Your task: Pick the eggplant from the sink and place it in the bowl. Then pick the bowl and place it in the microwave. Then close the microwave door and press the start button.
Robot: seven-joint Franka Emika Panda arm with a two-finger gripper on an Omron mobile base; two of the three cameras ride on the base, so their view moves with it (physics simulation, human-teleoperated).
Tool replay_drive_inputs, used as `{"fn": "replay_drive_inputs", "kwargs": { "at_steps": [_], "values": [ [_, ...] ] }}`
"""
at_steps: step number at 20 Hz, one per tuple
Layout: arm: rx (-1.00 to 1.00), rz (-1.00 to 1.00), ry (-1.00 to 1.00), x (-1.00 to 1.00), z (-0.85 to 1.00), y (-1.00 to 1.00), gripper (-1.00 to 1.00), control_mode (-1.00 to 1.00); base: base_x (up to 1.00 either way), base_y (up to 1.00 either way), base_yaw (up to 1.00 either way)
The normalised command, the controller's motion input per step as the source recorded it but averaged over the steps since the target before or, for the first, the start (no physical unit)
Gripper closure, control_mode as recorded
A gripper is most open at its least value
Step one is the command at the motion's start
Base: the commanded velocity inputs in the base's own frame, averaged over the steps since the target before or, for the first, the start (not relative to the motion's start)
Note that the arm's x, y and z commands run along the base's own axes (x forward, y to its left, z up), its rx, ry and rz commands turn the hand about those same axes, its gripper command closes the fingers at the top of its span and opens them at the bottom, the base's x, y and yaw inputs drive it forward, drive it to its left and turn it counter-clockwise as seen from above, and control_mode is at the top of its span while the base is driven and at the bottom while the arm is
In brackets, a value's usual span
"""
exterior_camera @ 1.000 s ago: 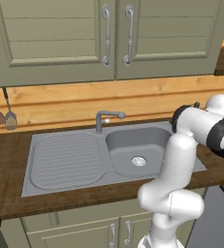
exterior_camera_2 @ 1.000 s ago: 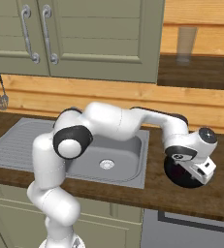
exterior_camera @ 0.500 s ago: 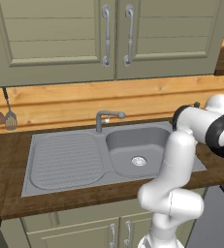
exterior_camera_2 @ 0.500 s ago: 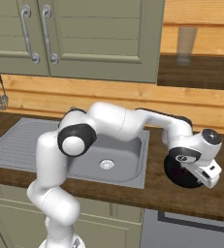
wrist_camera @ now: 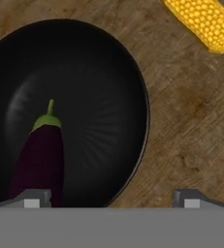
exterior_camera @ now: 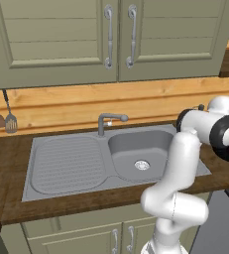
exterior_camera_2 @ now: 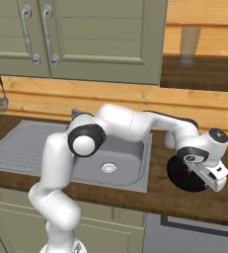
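Purple against black: the eggplant [wrist_camera: 38,162] now lies inside the bowl [wrist_camera: 123,72], released, just below the left jaw tip. The gripper [wrist_camera: 111,196] hangs spread wide over the bowl's rim, holding nothing. First placement looks done; lifting the bowl comes next.
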Motion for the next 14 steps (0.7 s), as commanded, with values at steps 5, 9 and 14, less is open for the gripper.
{"fn": "replay_drive_inputs", "kwargs": {
  "at_steps": [5, 9, 14],
  "values": [
    [0.04, 0.0, 0.03, 0.0, -0.31, -0.22, -1.0, -1.0, 0.0, 0.0, 0.0],
    [0.05, 0.0, 0.02, 0.08, -0.24, -0.11, -1.0, -1.0, 0.0, 0.0, 0.0],
    [0.03, 0.0, 0.02, 0.08, -0.2, -0.03, -1.0, -1.0, 0.0, 0.0, 0.0]
  ]
}}
